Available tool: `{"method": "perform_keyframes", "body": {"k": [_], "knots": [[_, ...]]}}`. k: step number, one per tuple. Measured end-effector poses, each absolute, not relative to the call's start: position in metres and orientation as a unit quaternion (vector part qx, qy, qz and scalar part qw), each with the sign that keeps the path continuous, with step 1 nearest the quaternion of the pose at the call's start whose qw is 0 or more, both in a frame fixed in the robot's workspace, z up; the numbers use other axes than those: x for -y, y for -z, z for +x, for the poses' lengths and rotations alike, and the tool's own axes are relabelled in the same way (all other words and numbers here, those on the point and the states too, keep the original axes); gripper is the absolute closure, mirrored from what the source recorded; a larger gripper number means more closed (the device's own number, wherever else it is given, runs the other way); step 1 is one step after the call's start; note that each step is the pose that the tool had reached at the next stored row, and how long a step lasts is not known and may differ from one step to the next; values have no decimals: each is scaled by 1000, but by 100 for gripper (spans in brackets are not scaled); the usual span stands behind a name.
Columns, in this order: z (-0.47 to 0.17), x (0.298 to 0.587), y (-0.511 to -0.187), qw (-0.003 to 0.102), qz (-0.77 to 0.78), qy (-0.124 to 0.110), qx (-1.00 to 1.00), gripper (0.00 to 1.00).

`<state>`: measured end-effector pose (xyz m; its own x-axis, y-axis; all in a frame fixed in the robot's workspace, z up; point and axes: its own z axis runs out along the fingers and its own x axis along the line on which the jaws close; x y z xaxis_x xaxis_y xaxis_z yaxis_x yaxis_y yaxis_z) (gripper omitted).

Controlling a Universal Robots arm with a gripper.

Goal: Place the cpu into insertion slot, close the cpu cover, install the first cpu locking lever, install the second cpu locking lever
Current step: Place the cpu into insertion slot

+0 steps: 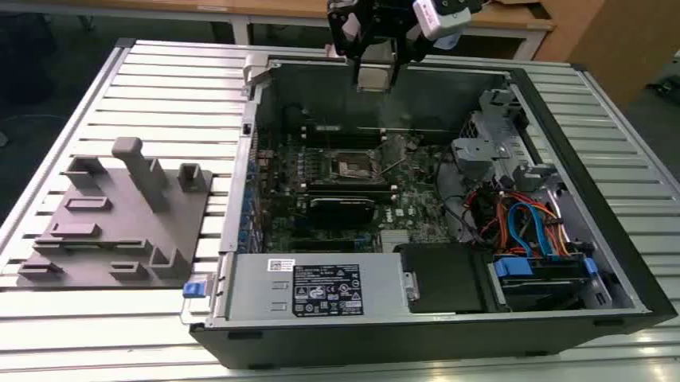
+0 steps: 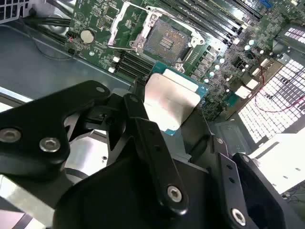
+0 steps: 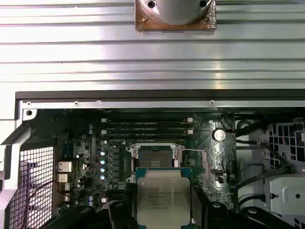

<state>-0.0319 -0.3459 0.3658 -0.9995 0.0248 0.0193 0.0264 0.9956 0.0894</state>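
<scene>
Exterior view: the gripper (image 1: 377, 65) hangs above the far wall of the open computer case (image 1: 425, 346). The chip (image 1: 375, 79) is pinched between its two fingers and sticks out past the fingertips. The socket (image 1: 351, 165) lies on the green board inside the case, well below the fingertips and apart from them.

Second wrist view: the chip (image 2: 174, 102) is clamped by its edges between the black fingers (image 2: 147, 136), its pale metal face showing. Beyond the fingertips lies the socket (image 2: 164, 43), its dark centre bare. The silvery frame at the socket's side looks like the cover (image 2: 125, 21) tipped up, though the angle makes that hard to confirm.

First wrist view: the chip (image 3: 163, 195) sits between the fingers (image 3: 121, 214), one pressing on each side edge. The socket (image 3: 155, 155) shows just past the fingertips, partly hidden behind the chip. Farther off, beyond the case wall, lies the slatted metal table (image 3: 152, 52).
</scene>
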Motion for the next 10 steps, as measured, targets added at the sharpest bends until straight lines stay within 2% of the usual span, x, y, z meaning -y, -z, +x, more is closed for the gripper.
{"method": "perform_keyframes", "body": {"k": [10], "knots": [[-32, 346, -366, 9, -13, 45, 999, 46]]}}
